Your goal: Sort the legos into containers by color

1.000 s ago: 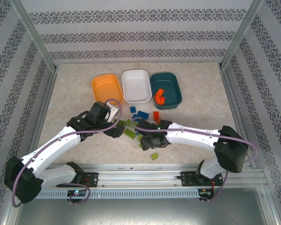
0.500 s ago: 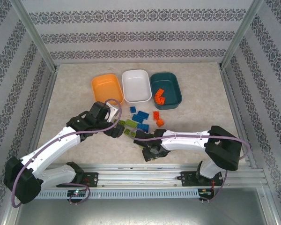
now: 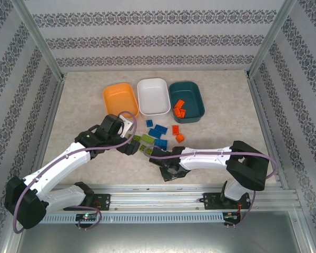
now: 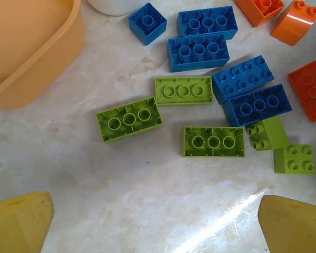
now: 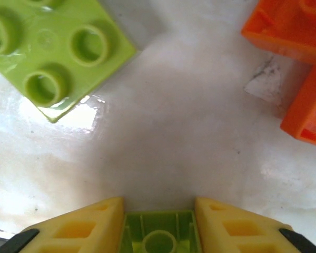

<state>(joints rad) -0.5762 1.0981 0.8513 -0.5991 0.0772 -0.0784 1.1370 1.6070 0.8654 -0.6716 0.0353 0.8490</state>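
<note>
The right tool (image 5: 159, 227) is gripping a lime green brick (image 5: 159, 241), having swung back toward the near tabletop (image 3: 226, 121) edge where that brick was lying alone a second ago, so one more green piece is getting picked for sorting. The brick is showing glossy, slightly translucent plastic. The left tool (image 4: 152, 221) is hanging wide open above the remaining legos (image 4: 200, 50); the teal tub (image 3: 196, 94) is holding orange-red pieces.

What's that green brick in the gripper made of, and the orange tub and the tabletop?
Green brick: likely hard moulded plastic, glossy, slightly see-through. Orange tub: smooth plastic by its look, soft sheen, rounded moulded rim. Tabletop: glossy marble pattern with glare streaks; stone or printed laminate, I can't tell.
</note>
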